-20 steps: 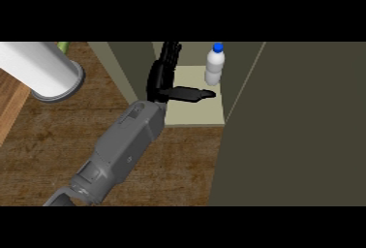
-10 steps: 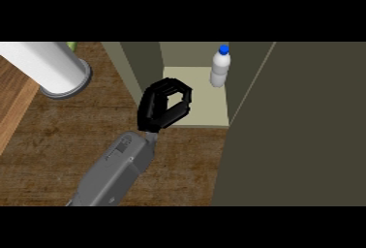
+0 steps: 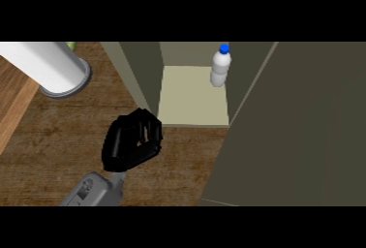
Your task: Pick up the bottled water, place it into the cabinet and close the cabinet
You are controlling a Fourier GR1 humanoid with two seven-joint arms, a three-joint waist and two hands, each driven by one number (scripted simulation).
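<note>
Left hand (image 3: 132, 143) of the robot hangs over the dark wooden counter (image 3: 57, 140), its black fingers curled inward into a fist that holds nothing. Its grey forearm (image 3: 97, 191) comes in from the lower edge at the left. The hand is just in front of the open cabinet (image 3: 143, 72), near the lower left corner of the pale shelf (image 3: 190, 101) and apart from it.

The water bottle (image 3: 221, 65), white with a blue cap, stands upright inside the cabinet at the back of that shelf, close to the right-hand wall and well apart from the hand. The cabinet door (image 3: 307, 126), a broad olive panel, is open and fills the right side of the view. A large white cylinder (image 3: 43, 63) with a grey rim lies tilted at the upper left, over a lighter strip of wood (image 3: 13, 104). The right hand does not appear.
</note>
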